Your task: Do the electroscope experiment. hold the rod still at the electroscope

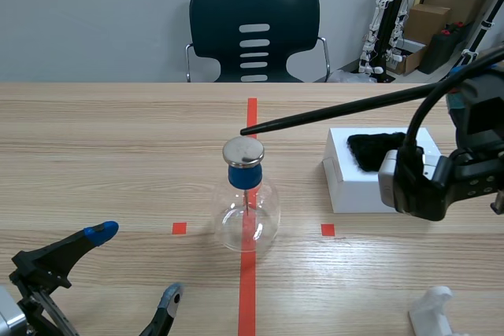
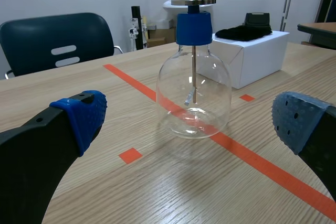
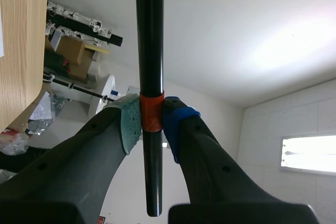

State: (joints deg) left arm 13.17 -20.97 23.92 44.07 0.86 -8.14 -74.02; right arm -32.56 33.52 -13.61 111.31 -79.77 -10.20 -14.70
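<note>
Electroscope (image 1: pixel 249 202) at middle of worktop (image 1: pixel 94 163). Right of it: box (image 1: pixel 354 190), cloth (image 1: pixel 382 149) on top. Rod (image 1: pixel 331 116) tip just over its cap (image 1: pixel 242 152). Chair (image 1: pixel 254 31) behind.

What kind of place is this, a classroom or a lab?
Probably a robotics lab: white robot parts and cardboard boxes stand by the far wall, and an electroscope sits on a tape-marked table.

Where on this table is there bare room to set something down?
Free: the wide wood left of the electroscope, beyond the left gripper; also the far strip behind the white box. Crowded: between electroscope and box, under the rod, and the near right corner by the white plastic piece.
</note>
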